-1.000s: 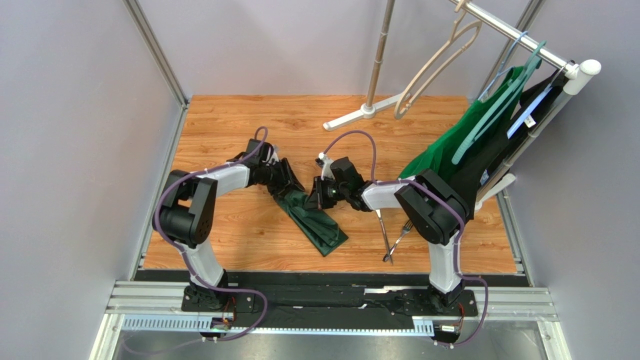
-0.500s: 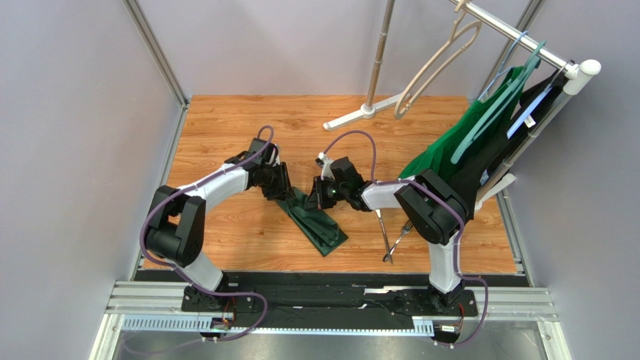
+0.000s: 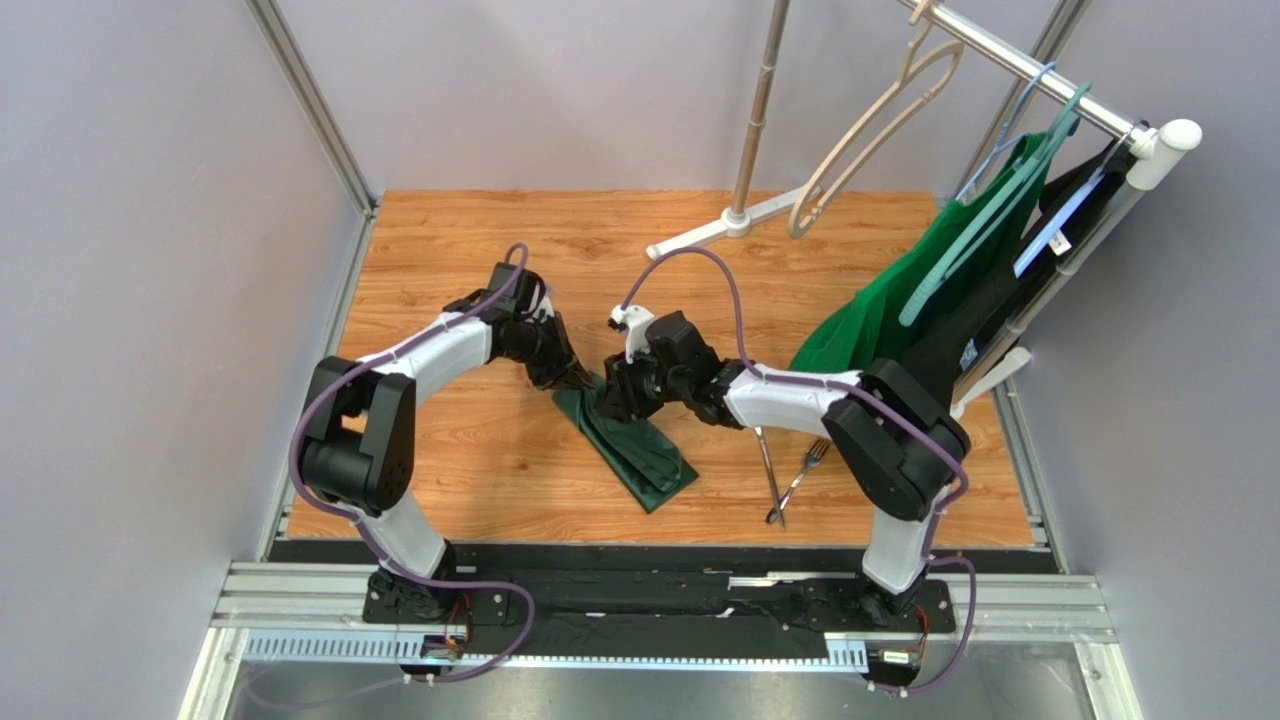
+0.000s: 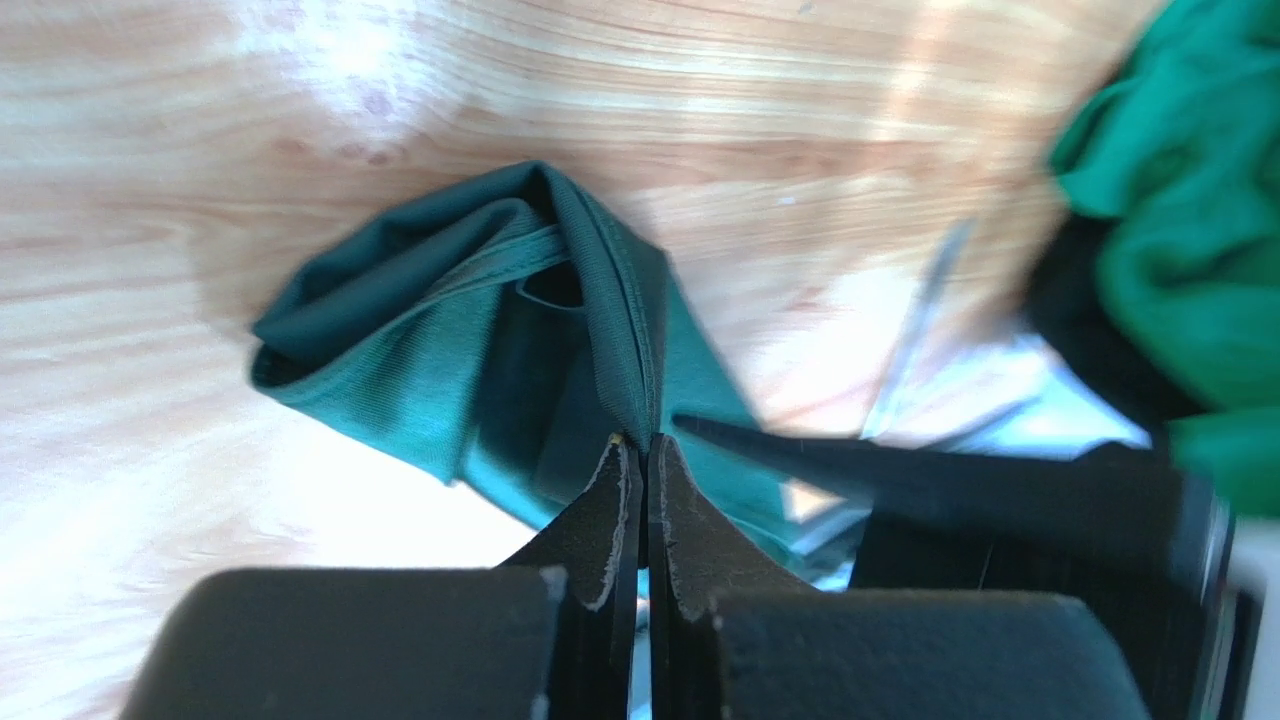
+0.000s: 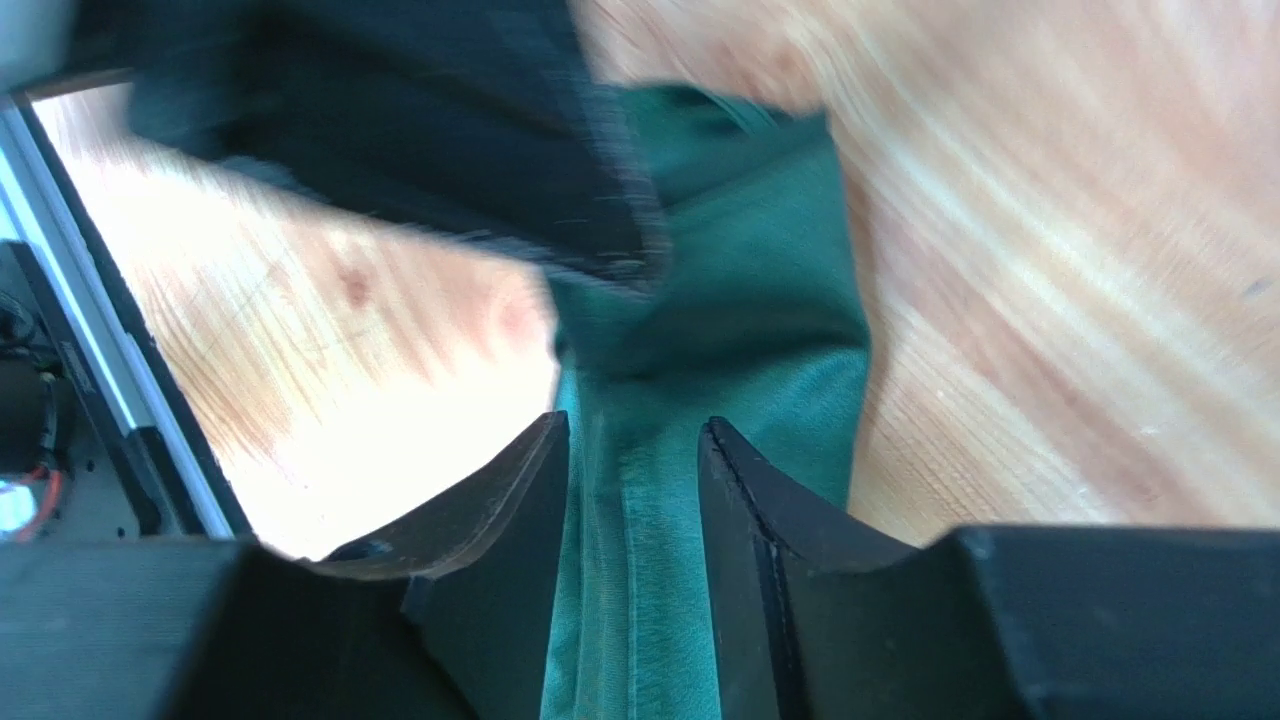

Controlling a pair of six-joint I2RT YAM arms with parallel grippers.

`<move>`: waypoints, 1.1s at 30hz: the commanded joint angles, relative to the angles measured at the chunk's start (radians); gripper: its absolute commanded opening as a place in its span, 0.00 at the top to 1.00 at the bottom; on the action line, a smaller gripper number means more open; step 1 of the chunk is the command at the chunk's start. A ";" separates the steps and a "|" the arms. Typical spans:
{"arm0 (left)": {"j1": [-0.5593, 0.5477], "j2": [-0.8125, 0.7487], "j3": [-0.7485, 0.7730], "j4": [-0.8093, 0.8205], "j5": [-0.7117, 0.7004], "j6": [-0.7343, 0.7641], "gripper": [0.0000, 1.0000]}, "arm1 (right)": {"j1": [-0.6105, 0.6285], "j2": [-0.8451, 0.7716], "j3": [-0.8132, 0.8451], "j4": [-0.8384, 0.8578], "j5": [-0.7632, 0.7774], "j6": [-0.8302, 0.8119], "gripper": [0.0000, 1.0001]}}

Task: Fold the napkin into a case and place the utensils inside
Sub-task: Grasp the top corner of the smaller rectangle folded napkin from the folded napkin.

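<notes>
The dark green napkin (image 3: 634, 450) lies folded into a narrow strip, slanting across the wooden table (image 3: 451, 465). Its far end is bunched up between the two grippers. My left gripper (image 3: 579, 386) is shut on a raised fold of the napkin (image 4: 451, 345), pinched at the fingertips of the left gripper (image 4: 646, 446). My right gripper (image 3: 613, 399) hovers open at the same end. In the right wrist view the right gripper (image 5: 634, 435) straddles the napkin (image 5: 751, 330), which runs between the jaws without being pinched. The two silver utensils (image 3: 784, 468) lie on the table right of the napkin.
A garment rack stands at the back right, with a bright green garment (image 3: 887, 308) on a teal hanger and a beige hanger (image 3: 872, 128). Its white foot (image 3: 721, 225) rests on the far table. Grey walls close in left and right.
My left gripper has closed on the napkin's far end. My right gripper has opened, let go of the cloth and shifted slightly left toward the left gripper.
</notes>
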 commanded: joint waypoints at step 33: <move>0.081 -0.079 -0.161 0.220 0.256 -0.365 1.00 | 0.115 -0.114 -0.024 0.061 0.253 -0.138 0.57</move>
